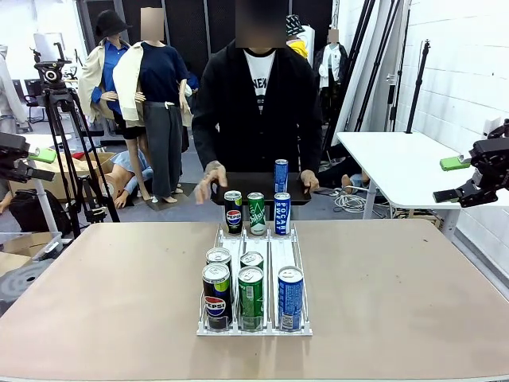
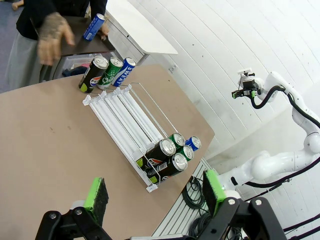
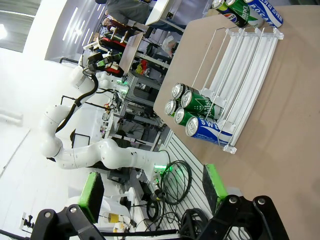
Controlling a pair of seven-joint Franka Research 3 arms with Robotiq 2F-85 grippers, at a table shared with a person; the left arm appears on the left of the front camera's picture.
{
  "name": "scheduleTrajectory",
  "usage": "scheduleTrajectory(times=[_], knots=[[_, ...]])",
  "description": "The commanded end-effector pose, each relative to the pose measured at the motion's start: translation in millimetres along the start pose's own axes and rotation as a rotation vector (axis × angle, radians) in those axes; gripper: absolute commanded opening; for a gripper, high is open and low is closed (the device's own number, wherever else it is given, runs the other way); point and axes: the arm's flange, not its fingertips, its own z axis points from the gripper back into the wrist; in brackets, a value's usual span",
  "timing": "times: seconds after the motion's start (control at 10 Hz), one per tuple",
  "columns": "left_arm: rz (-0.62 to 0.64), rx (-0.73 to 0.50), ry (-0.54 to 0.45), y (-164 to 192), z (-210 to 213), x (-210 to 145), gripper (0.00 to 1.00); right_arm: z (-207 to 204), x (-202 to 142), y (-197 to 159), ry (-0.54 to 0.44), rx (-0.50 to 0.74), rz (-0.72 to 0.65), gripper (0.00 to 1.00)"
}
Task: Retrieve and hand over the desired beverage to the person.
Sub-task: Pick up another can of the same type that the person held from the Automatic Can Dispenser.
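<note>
A white wire rack point(image 1: 272, 248) lies in the middle of the table. At its near end stand a Pepsi can point(image 1: 215, 296), a green can point(image 1: 250, 297) and a blue can point(image 1: 290, 297), with two more cans right behind them. Three more cans, a Pepsi can point(image 1: 233, 211), a green can point(image 1: 256, 213) and a blue can point(image 1: 282, 212), stand at the rack's far end. The person point(image 1: 258, 95) stands behind these with both hands low, one hand point(image 1: 211, 179) blurred. My left gripper point(image 1: 40, 165) point(image 2: 155, 189) and right gripper point(image 1: 450, 179) point(image 3: 153, 185) hang open and empty, high off the table's sides.
Another blue can point(image 1: 281, 175) stands on a dark stand in front of the person. A camera tripod point(image 1: 60, 127) is at the left and a white side table point(image 1: 398, 159) at the right. The brown table point(image 1: 398, 286) is bare around the rack.
</note>
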Motion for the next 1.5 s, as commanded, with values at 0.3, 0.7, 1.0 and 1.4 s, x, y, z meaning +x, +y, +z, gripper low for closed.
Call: scheduleTrajectory(times=[0.3, 0.7, 1.0, 1.4], knots=[[0.003, -0.014, -0.012, -1.5, 0.5, 0.1, 1.00, -1.8, -5.1, 0.4, 0.005, 0.002, 0.003, 1.00], [0.003, -0.014, -0.012, -1.5, 0.5, 0.1, 1.00, -1.8, -5.1, 0.4, 0.005, 0.002, 0.003, 1.00], [0.003, -0.014, -0.012, -1.5, 0.5, 0.1, 1.00, -1.8, -5.1, 0.4, 0.005, 0.002, 0.003, 1.00], [0.000, 0.000, 0.000, 0.0, 0.0, 0.0, 1.00, -1.8, -5.1, 0.4, 0.005, 0.002, 0.003, 1.00]])
